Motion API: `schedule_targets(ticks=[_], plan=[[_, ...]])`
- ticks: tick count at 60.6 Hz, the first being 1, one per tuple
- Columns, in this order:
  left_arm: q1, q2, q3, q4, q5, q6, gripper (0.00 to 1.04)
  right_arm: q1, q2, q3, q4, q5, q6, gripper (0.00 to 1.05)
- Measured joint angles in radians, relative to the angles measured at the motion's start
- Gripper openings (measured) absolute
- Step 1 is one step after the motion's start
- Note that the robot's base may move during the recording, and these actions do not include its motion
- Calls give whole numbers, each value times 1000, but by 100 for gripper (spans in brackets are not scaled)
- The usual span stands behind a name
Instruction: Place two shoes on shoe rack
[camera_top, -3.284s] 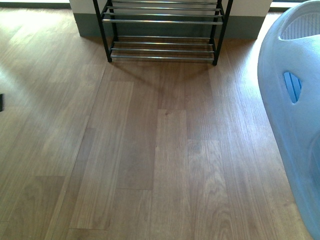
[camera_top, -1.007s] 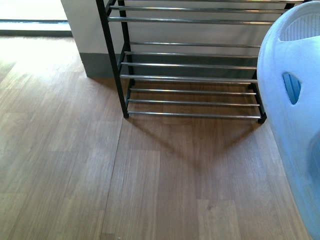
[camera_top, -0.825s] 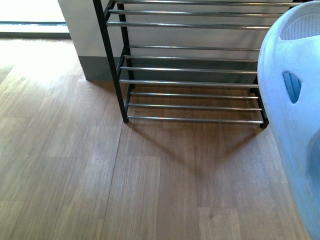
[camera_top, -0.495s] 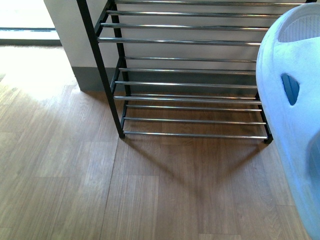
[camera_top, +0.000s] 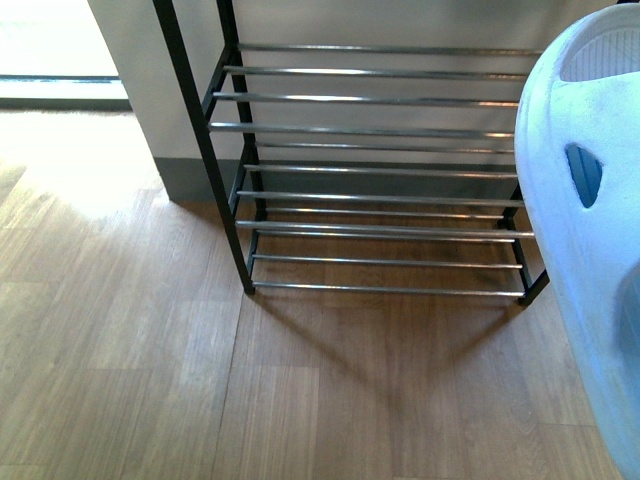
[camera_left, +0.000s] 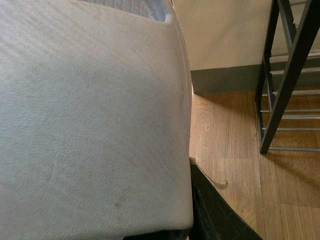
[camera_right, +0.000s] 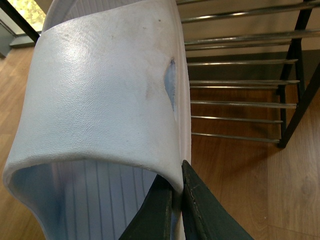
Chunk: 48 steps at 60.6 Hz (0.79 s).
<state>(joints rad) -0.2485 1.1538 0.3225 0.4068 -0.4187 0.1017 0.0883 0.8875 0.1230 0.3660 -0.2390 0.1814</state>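
A pale slide sandal (camera_right: 105, 85) is pinched by the right gripper (camera_right: 177, 200), another (camera_left: 90, 115) apparently clamped in the left, for setting onto the shoe rack (camera_top: 380, 200).

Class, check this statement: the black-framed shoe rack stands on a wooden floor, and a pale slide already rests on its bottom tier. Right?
Not right. The front view shows no shoe on the shoe rack's visible tiers. In the right wrist view the pale slide is pinched in the right gripper. The rest holds.
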Motion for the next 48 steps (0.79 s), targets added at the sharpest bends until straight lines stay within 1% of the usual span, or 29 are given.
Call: schedule_targets(ticks=[48], plan=[[0, 0, 0, 0, -1, 0, 2, 0, 0, 1, 0, -1, 3, 2]])
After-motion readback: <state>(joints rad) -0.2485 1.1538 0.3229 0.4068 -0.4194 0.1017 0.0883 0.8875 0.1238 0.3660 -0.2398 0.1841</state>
